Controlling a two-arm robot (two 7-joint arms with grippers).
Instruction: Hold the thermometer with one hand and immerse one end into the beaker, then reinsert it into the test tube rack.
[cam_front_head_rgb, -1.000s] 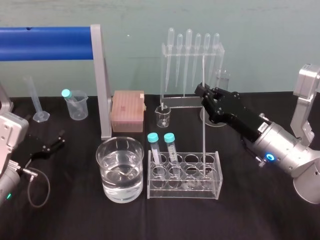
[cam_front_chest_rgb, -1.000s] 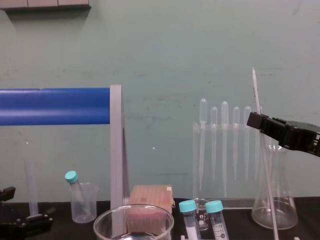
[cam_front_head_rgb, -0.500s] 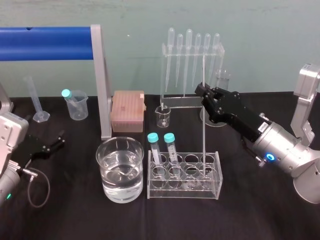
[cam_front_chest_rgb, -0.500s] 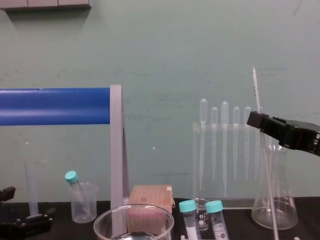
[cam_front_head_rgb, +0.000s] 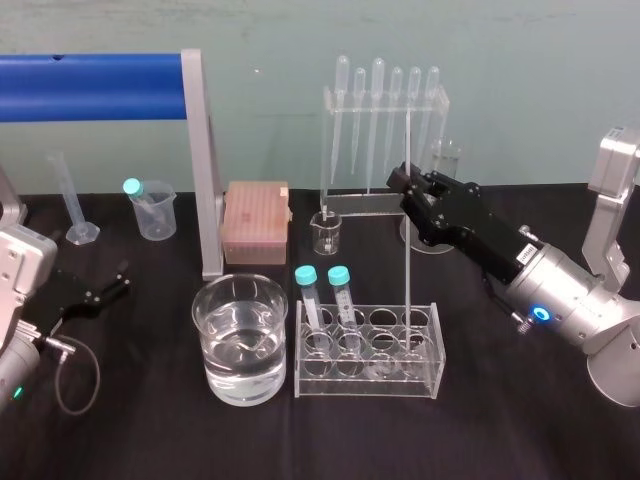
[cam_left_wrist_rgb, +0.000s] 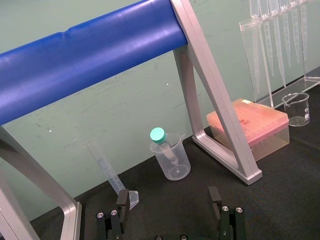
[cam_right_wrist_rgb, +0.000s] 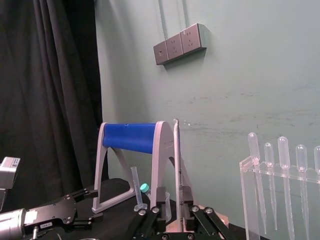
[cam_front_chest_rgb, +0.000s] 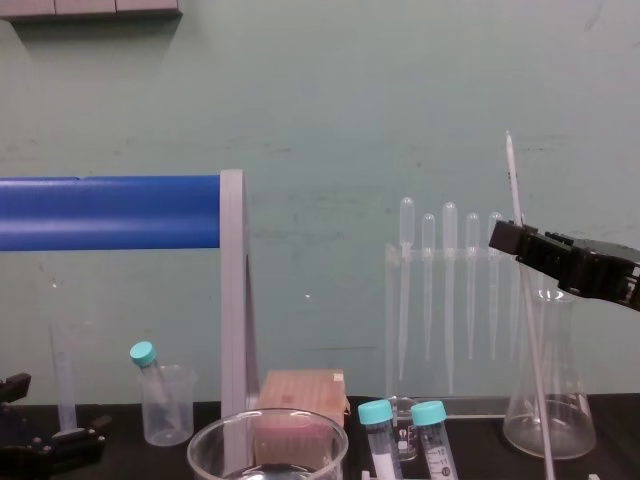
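— On the black table (cam_front_head_rgb: 500, 430), seen from the head, where is the thermometer (cam_front_head_rgb: 407, 260)?
— It stands straight up in the rack (cam_front_head_rgb: 368, 388), in a hole near the right end. The beaker (cam_front_head_rgb: 206, 320) with water (cam_front_head_rgb: 240, 362) sits just beside the rack, on the left.
— And the arms?
— The right gripper (cam_front_head_rgb: 401, 182) reaches in from the right and meets the thermometer high up, well above the rack. The left gripper (cam_front_head_rgb: 95, 291) lies low, far to the left, well apart from it all.
— What about the chest view?
— There the thermometer (cam_front_chest_rgb: 512, 175) leans a bit. Its white tip pokes up over the right gripper (cam_front_chest_rgb: 497, 238), and the long part hangs down below it.
— And the left wrist view?
— The left gripper's (cam_left_wrist_rgb: 169, 200) jaws are spread wide with nothing in them.
— The right wrist view?
— The thermometer (cam_right_wrist_rgb: 175, 150) runs up between the two fingers (cam_right_wrist_rgb: 186, 196). The jaws are close together, but I think they are loose around it.
— How will it feel to carry?
— Light, I think, and stiff. But it is thin glass, so it can snap, and it is smooth, so it can slip. A soft, steady squeeze is best.
— Is that a good spot to hold?
— I think so. Up high leaves lots of glass below to dip in the water. It should go straight up first, so the bottom end does not knock the rack. It is so long that a small tilt swings the tip far.
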